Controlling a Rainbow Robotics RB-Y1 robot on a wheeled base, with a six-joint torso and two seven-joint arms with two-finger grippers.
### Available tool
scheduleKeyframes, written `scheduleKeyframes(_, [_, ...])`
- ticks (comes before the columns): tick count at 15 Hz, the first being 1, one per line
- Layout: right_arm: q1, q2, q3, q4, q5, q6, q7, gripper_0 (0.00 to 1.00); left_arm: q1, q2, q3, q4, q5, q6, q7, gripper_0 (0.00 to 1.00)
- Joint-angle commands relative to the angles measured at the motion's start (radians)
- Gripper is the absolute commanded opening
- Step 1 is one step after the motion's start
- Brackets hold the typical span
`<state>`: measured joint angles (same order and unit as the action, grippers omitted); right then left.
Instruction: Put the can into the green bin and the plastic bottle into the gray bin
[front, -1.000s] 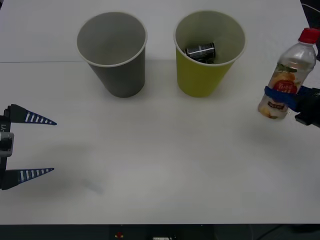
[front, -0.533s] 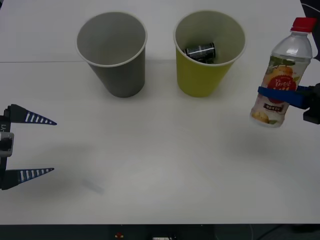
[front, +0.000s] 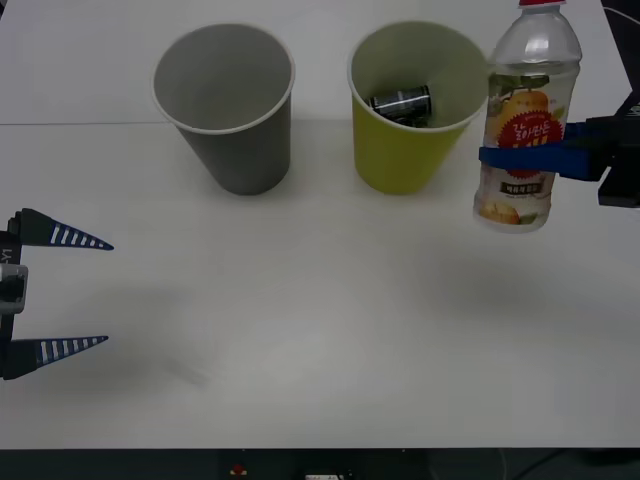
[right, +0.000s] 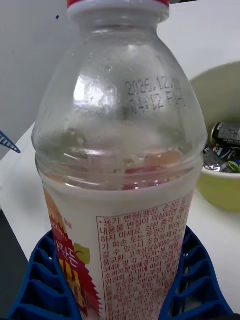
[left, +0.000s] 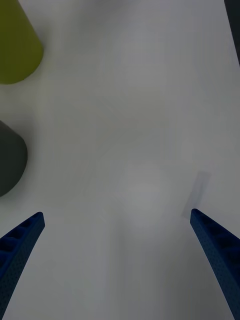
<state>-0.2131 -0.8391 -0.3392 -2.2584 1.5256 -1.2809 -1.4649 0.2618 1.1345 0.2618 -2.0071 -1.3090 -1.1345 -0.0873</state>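
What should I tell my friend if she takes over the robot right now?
Right gripper: shut on the plastic bottle, holding it upright in the air, beside the green bin.
Left gripper: open, waiting at the table's left edge.
Done: the can lies inside the green bin.
Left: carry the bottle over to the gray bin, which looks to have nothing in it, and drop it in.
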Motion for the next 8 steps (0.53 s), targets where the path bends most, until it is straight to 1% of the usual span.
scheduleKeyframes(1, [-0.112, 0.000, 0.086, 0.000, 0.044, -0.003, 0.000, 0.00, 0.000, 0.000, 0.000, 0.000, 0.000, 0.000, 0.000, 1.00])
scheduleKeyframes(2, [-0.166, 0.000, 0.131, 0.006, 0.076, -0.003, 0.000, 0.00, 0.000, 0.000, 0.000, 0.000, 0.000, 0.000, 0.000, 1.00])
scheduleKeyframes(6, [-0.335, 0.017, 0.272, 0.092, 0.117, -0.003, 0.000, 0.00, 0.000, 0.000, 0.000, 0.000, 0.000, 0.000, 0.000, 1.00])
scheduleKeyframes(8, [-0.422, 0.051, 0.342, 0.132, 0.172, -0.003, 0.000, 0.00, 0.000, 0.000, 0.000, 0.000, 0.000, 0.000, 0.000, 1.00])
